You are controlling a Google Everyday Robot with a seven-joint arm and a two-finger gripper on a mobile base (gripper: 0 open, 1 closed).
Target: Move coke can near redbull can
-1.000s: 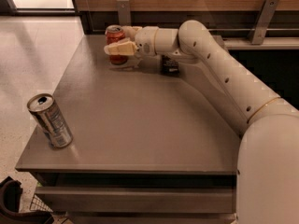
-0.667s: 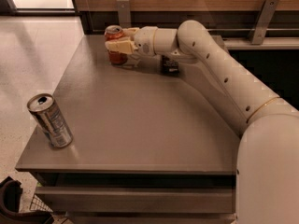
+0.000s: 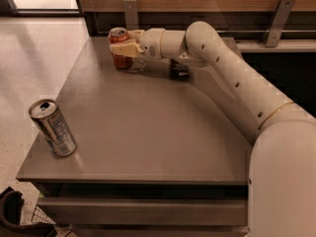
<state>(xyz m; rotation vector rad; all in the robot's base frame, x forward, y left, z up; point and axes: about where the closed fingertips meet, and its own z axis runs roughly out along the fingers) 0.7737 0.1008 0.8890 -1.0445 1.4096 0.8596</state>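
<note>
Two metal cylinders are sitting well apart on the smooth grey table [image 3: 148, 132]. The red coke can [image 3: 120, 62] is standing upright at the far-left corner, long axis vertical, silver top up. The slim redbull can [image 3: 52, 128] is standing near the front-left edge. The cream gripper [image 3: 121, 48] is clamping the coke can.

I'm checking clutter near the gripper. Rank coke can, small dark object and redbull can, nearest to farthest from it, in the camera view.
1. coke can, held in the gripper at the table's far side.
2. small dark object, just to its right.
3. redbull can, near-left corner of the table.
</note>
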